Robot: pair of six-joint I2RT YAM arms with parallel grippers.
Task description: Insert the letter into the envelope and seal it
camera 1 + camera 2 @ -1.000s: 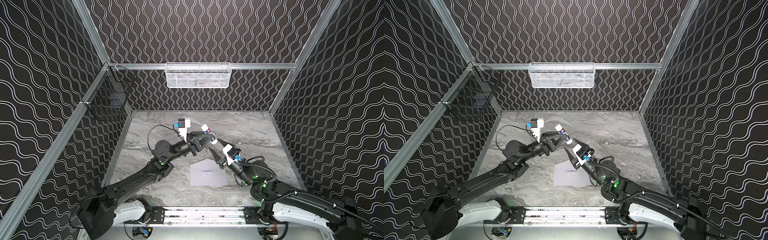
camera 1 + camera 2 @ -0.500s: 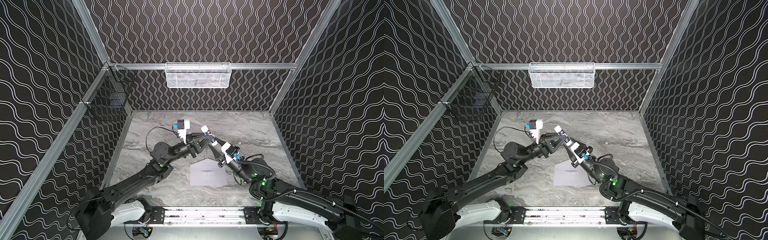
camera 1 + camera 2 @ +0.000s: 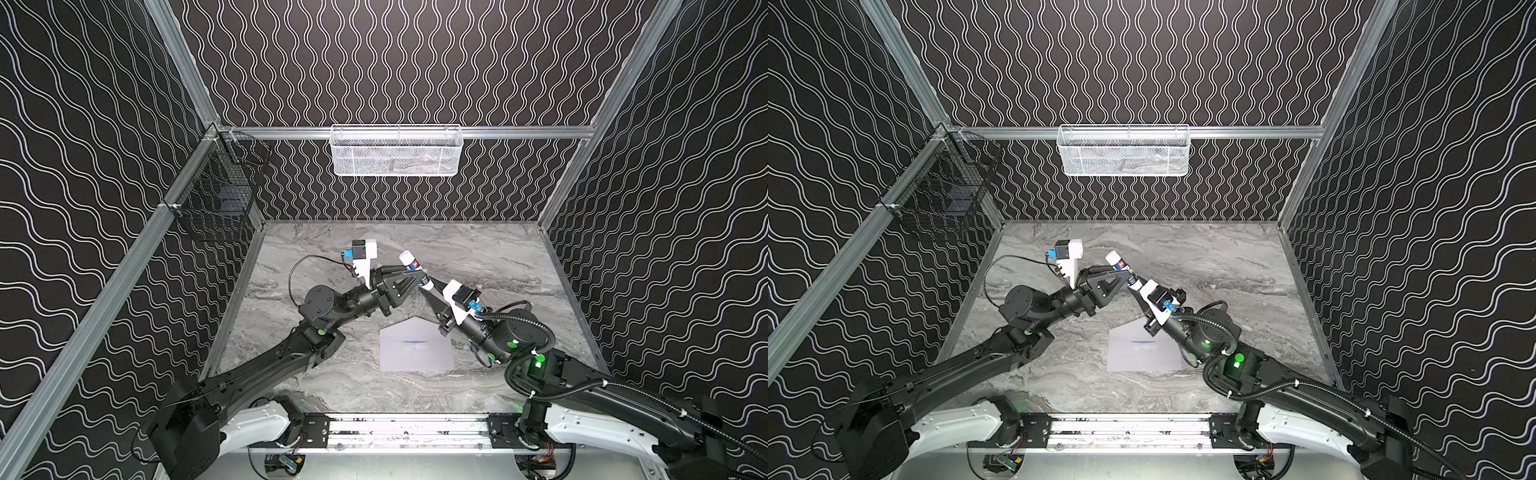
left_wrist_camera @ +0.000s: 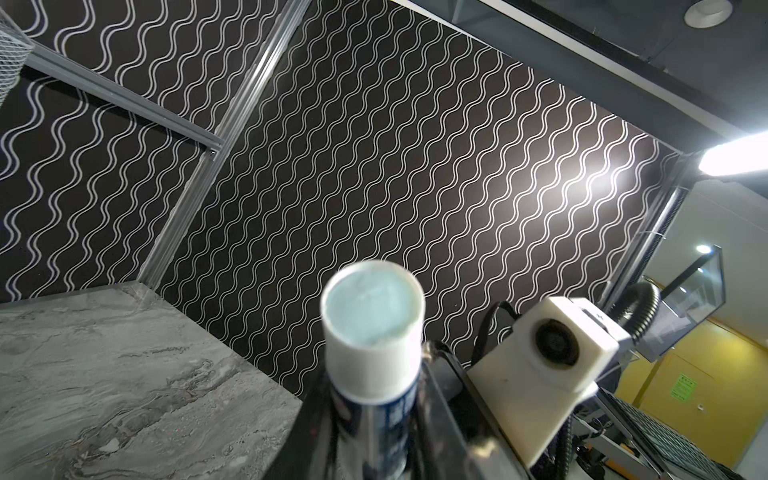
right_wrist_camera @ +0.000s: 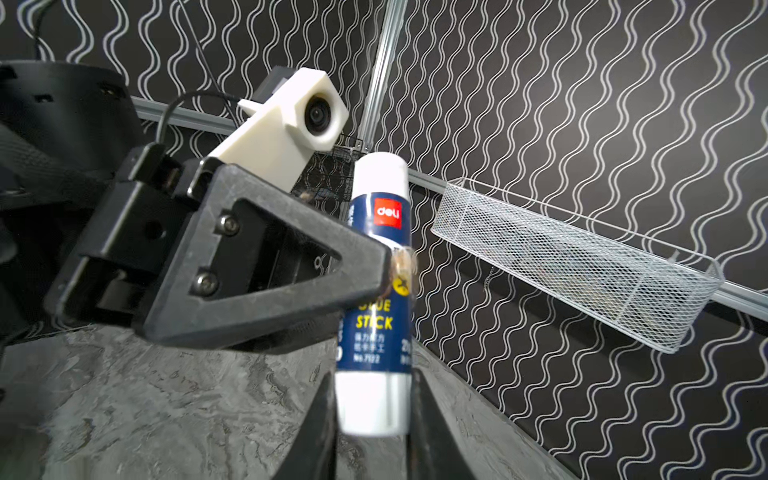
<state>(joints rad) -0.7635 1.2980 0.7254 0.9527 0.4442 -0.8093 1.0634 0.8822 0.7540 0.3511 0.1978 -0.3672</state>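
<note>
2 black robot arms meet above a grey marbled tabletop (image 3: 478, 257), sharing 1 small cylinder: a glue stick w/ a glossy dark-blue label and white plastic ends (image 5: 376, 332). The left gripper (image 3: 417, 273) is clamped across the label, mid-body. The right gripper (image 5: 370, 401) has its 2 black fingers pressed on either side of the lower white end. It looks closed on that end, prob. to pull or twist it off.

The pale grey-lavender paper envelope (image 3: 415, 355) lies flat on the tabletop, just beside the right arm, w/ its triangular flap open and pointing toward the back wall. The letter isn't plainly seen. A thin blue streak at the envelope's mouth may be its border, so I judge it's inside.

Risks: smooth round plastic gives little purchase, so a pull off the stick's axis could twist it out of the left pinch, or the end could pop free w/ a jerk. A dropped stick could smear the thin paper or shove it askew. The right arm's wrist hangs close over the envelope's corner & could crease the flap.
</note>
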